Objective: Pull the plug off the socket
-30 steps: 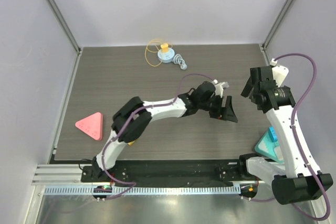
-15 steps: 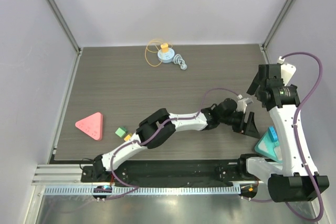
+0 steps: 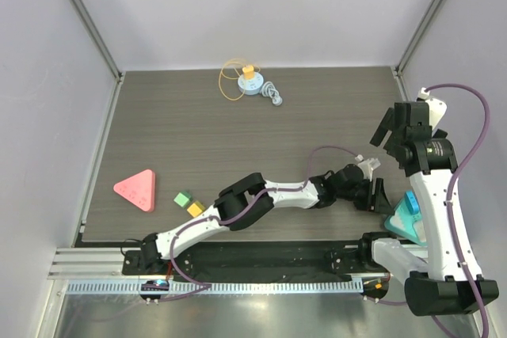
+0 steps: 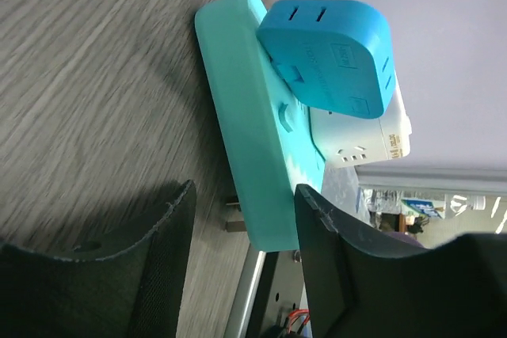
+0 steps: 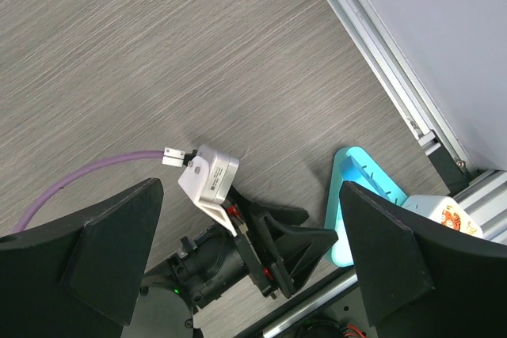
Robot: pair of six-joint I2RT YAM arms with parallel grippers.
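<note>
We are at the approach step. Our left claw [image 3: 374, 195] lies low over the bench [image 3: 198, 132] at its near right corner, fingers spread and grasping nothing, facing the teal socket [image 4: 238, 100]. The blue plug [image 4: 325, 53] sits seated in the socket's face, with a white plug [image 4: 360, 136] just beside it. The socket's near end shows between the fingers; we cannot tell whether it touches them. The right claw [image 5: 249, 235] hangs above, spread and empty. Next, we judge, one claw must close on the blue plug's sides while the socket is pinned, then pull straight off.
</note>
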